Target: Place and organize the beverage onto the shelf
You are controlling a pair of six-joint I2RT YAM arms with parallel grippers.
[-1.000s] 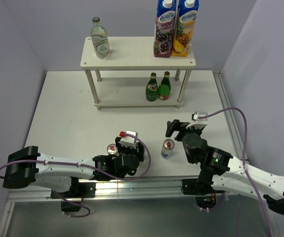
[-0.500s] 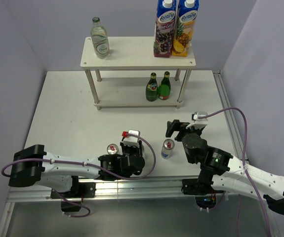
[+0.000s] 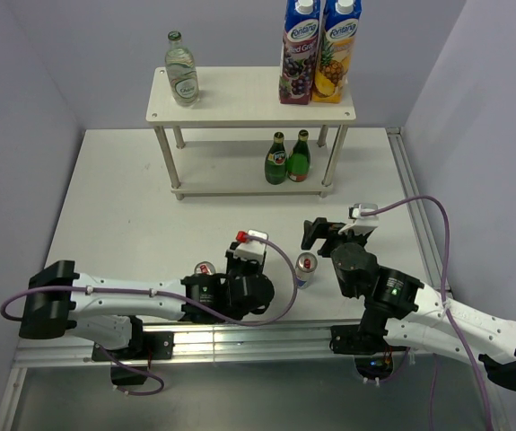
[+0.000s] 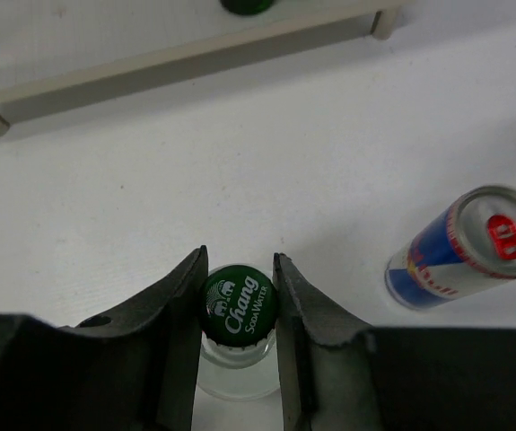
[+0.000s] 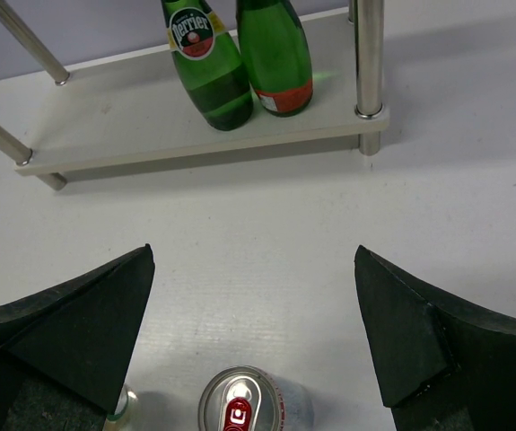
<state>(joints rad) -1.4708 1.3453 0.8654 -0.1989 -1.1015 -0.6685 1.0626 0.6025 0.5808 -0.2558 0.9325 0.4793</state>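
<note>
While the left gripper (image 4: 240, 269) sits pinched tight on the green cap (image 4: 240, 303) of a clear bottle (image 4: 235, 373) at the bottom centre of the left wrist view, with the bottle already lifted off the table (image 4: 284, 162), the right gripper (image 5: 253, 314) hangs with jaws spread wide and nothing in them. It's right above a can (image 5: 242, 409) at the bottom edge of its own view.

So I'd call this the pick-up step for the second clear bottle. The other clear bottle (image 3: 182, 70) is on top of the shelf (image 3: 240, 108), upper left of the overhead view, and both dark green bottles (image 3: 286, 158) are on the lower board.

Next move, I reckon: keep lifting straight up without tipping, then carry it up-frame to stand beside its mate — a cap-only grip can slip, so go slow. Both cans — that one and a second can (image 3: 205, 269) — are on the table, not yet shelved.
</note>
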